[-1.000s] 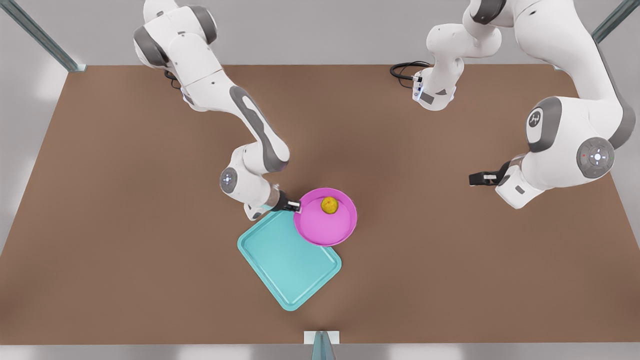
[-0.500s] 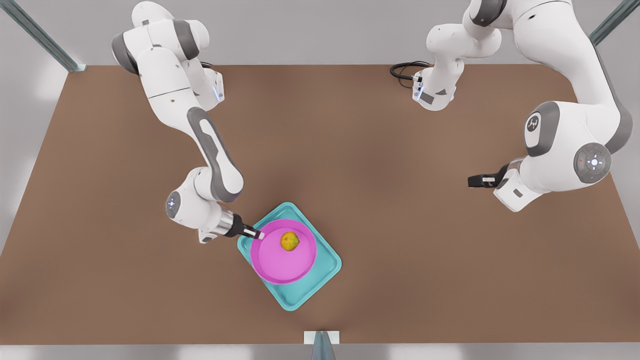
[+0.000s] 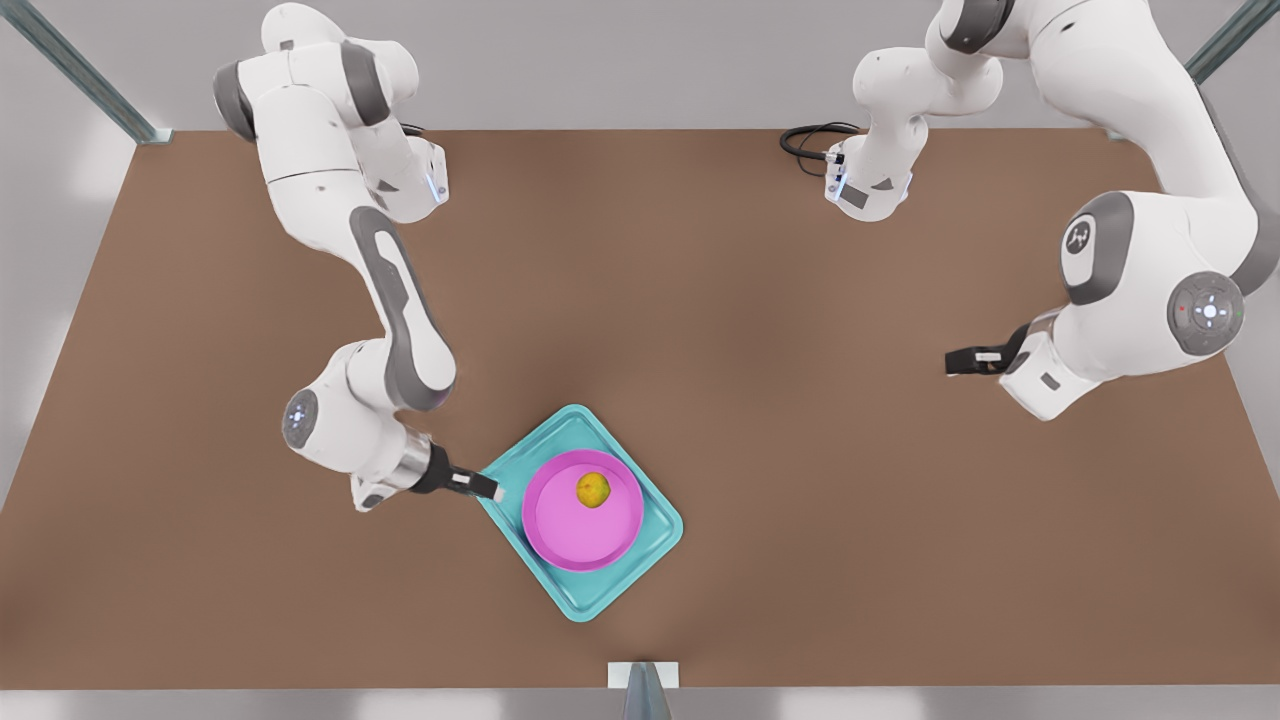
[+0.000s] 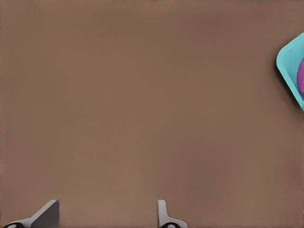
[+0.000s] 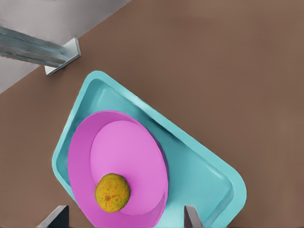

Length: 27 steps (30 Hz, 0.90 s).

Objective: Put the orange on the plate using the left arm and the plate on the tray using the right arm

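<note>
1. So the orange (image 3: 593,489) sits on the plate (image 3: 570,530), plate on the tray (image 3: 640,560).
2. Right pincer (image 3: 488,490) just beside the tray's edge, spread wide, holding nothing.
3. Left pincer (image 3: 962,361) waits well apart over bare tabletop (image 3: 760,330), fingers apart.

Front overhead; both wrist views share tray (image 4: 289,71).

Both arms: glossy white rounded shells, grey joint bands, round lit wrist buttons, black grippers with pale fingertips; black cable coiled at one base.
</note>
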Each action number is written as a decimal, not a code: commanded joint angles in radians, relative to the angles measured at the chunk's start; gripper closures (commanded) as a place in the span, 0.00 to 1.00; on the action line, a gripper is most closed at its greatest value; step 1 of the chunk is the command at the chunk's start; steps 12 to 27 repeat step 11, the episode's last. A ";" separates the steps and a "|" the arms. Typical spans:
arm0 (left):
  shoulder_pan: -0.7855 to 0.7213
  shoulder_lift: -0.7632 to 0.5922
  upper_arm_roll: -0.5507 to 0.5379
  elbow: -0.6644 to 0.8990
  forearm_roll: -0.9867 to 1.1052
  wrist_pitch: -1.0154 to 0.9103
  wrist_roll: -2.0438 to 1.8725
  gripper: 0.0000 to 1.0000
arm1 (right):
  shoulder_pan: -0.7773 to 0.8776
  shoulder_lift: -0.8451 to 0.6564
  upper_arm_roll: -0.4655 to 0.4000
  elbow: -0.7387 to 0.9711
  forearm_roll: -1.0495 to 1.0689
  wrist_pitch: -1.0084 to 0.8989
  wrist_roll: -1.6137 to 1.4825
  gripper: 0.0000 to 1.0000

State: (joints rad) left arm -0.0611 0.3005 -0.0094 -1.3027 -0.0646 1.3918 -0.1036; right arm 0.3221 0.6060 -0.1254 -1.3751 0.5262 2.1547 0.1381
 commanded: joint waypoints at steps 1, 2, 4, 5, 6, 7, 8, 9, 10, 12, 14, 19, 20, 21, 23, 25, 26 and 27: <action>0.003 0.026 -0.001 0.069 0.003 -0.099 0.007 0.00 | -0.116 0.001 -0.036 0.293 -0.472 -0.877 -0.359 0.00; 0.000 0.042 -0.004 0.082 0.003 -0.117 0.002 0.00 | -0.190 -0.005 -0.051 0.430 -0.550 -0.998 -0.377 0.00; -0.002 0.040 -0.006 0.082 0.005 -0.119 0.002 0.00 | -0.201 -0.101 -0.098 0.553 -0.611 -1.156 -0.482 0.00; -0.002 0.040 -0.006 0.082 0.005 -0.119 0.004 0.00 | -0.201 -0.182 -0.086 0.544 -0.611 -1.161 -0.480 0.00; -0.002 0.040 -0.006 0.082 0.005 -0.119 0.004 0.00 | -0.224 -0.308 -0.037 0.438 -0.611 -1.147 -0.473 0.00; -0.003 0.042 -0.006 0.082 0.005 -0.119 0.004 0.00 | -0.282 -0.376 0.044 0.360 -0.611 -1.110 -0.471 0.00; -0.013 0.042 -0.008 0.082 0.005 -0.119 0.001 0.00 | -0.285 -0.422 0.050 0.285 -0.612 -1.070 -0.469 0.00; -0.014 0.042 -0.008 0.082 0.005 -0.119 0.001 0.00 | -0.287 -0.440 0.050 0.243 -0.620 -1.040 -0.469 0.00; -0.014 0.043 -0.007 0.082 0.005 -0.119 -0.002 0.00 | -0.285 -0.442 0.050 0.238 -0.621 -1.040 -0.468 0.00; -0.016 0.046 -0.006 0.082 0.005 -0.119 -0.002 0.00 | -0.285 -0.440 0.052 0.238 -0.621 -1.040 -0.469 0.00; -0.016 0.046 -0.006 0.082 0.005 -0.119 -0.002 0.00 | -0.285 -0.440 0.052 0.238 -0.621 -1.040 -0.469 0.00; -0.016 0.046 -0.006 0.082 0.005 -0.119 -0.002 0.00 | -0.285 -0.440 0.052 0.238 -0.621 -1.040 -0.469 0.00; -0.016 0.046 -0.006 0.082 0.005 -0.119 -0.002 0.00 | -0.285 -0.440 0.052 0.238 -0.621 -1.040 -0.469 0.00; -0.016 0.046 -0.006 0.082 0.005 -0.119 -0.002 0.00 | -0.285 -0.440 0.052 0.238 -0.621 -1.040 -0.469 0.00; -0.016 0.046 -0.006 0.082 0.005 -0.119 -0.002 0.00 | -0.285 -0.440 0.052 0.238 -0.621 -1.040 -0.469 0.00; -0.016 0.046 -0.006 0.082 0.005 -0.119 -0.002 0.00 | -0.285 -0.440 0.052 0.238 -0.621 -1.040 -0.469 0.00; -0.016 0.046 -0.006 0.082 0.005 -0.119 -0.002 0.00 | -0.285 -0.440 0.052 0.238 -0.621 -1.040 -0.469 0.00; -0.016 0.046 -0.006 0.082 0.005 -0.119 -0.002 0.00 | -0.285 -0.440 0.052 0.238 -0.621 -1.040 -0.469 0.00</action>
